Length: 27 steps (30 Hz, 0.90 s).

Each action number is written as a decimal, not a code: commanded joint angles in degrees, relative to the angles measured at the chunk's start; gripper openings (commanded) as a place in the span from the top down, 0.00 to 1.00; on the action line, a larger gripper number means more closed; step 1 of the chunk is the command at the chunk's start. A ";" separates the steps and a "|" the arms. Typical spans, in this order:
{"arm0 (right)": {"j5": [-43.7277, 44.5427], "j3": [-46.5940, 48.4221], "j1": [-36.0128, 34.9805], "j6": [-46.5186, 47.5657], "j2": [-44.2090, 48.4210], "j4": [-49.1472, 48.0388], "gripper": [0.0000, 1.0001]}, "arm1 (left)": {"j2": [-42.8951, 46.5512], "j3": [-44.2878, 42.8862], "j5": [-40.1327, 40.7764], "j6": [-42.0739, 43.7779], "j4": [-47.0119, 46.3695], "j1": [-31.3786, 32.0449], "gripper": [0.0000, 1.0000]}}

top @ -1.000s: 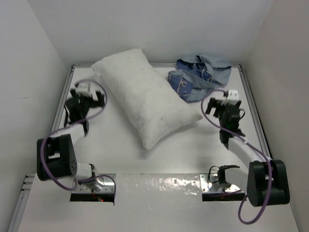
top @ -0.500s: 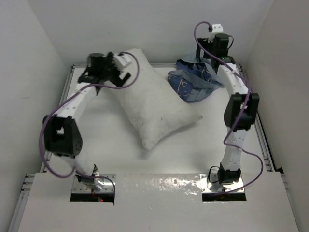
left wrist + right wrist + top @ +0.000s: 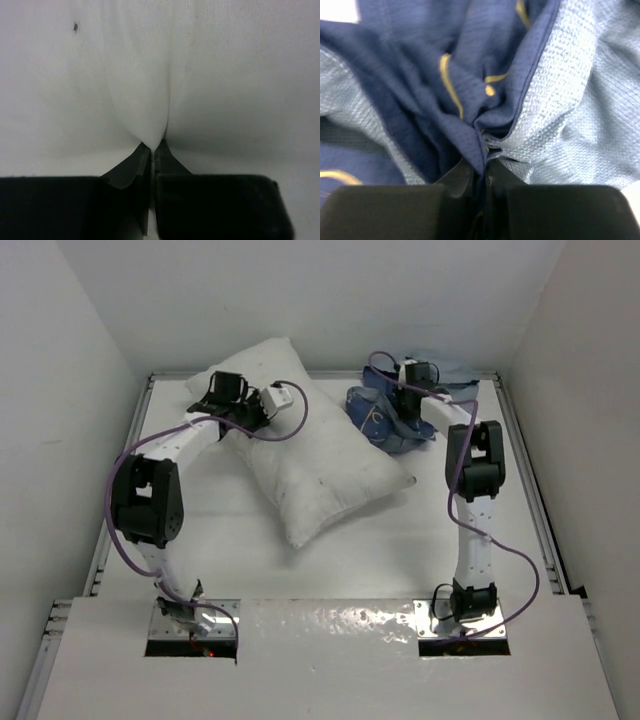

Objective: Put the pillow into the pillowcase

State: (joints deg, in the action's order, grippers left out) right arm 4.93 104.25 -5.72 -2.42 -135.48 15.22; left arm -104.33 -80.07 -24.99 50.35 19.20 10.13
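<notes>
Pillow (image 3: 320,460): lay flat on the white table (image 3: 230,550), set on a diagonal from the far-left corner toward the middle. None of it was inside the blue cloth.
Pillowcase (image 3: 385,422): lay crumpled in a heap at the far right of the table, just beside the pillow's right-hand long edge. I could not tell whether the two touched.
Left gripper (image 3: 232,398): was down on the far-left end of the pillow.
Left jaws: in the left wrist view the left gripper (image 3: 151,150) had its jaws drawn together on a narrow pinch of the white pillow (image 3: 225,75) fabric. A raised fold (image 3: 142,95) ran up from the tips.
Right gripper (image 3: 412,377): was reaching over the far side of the blue heap.
Right jaws: in the right wrist view the right gripper (image 3: 483,172) was clamped on a bunched fold of the pillowcase (image 3: 470,65), where the navy outer face met the lighter grey-blue weave. Yellowish drawn lines showed on the navy side.
Cloth at both grips: it puckered toward the fingertips and was creased around each pinch.
</notes>
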 commanded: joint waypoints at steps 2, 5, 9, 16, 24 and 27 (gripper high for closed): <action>2.46 -2.55 -3.42 2.06 9.69 0.95 1.00 | 5.34 5.44 4.96 6.59 7.50 -1.33 1.00; 0.18 -7.29 -4.21 1.98 20.37 -0.27 1.00 | 10.88 8.60 2.32 6.88 10.59 -7.65 1.00; -4.66 -14.67 -4.30 0.13 35.70 -2.04 1.00 | 15.38 7.66 2.83 4.23 11.56 -15.84 0.84; -10.37 -13.81 -4.39 -6.63 50.83 -2.04 1.00 | 20.14 -0.24 -11.92 -5.58 4.11 -10.76 0.07; -20.39 -14.94 -5.09 -15.67 54.18 -8.01 1.00 | 7.58 -12.99 -20.35 -19.83 -3.29 4.71 0.06; -24.34 -16.79 -5.71 -19.81 54.71 -9.95 1.00 | 5.11 -11.78 -20.36 -26.86 -11.00 7.27 0.01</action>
State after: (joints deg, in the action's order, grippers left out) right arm -13.61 88.75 -10.74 -16.03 -80.95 10.02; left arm -96.44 -92.55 -41.93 33.32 14.87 16.69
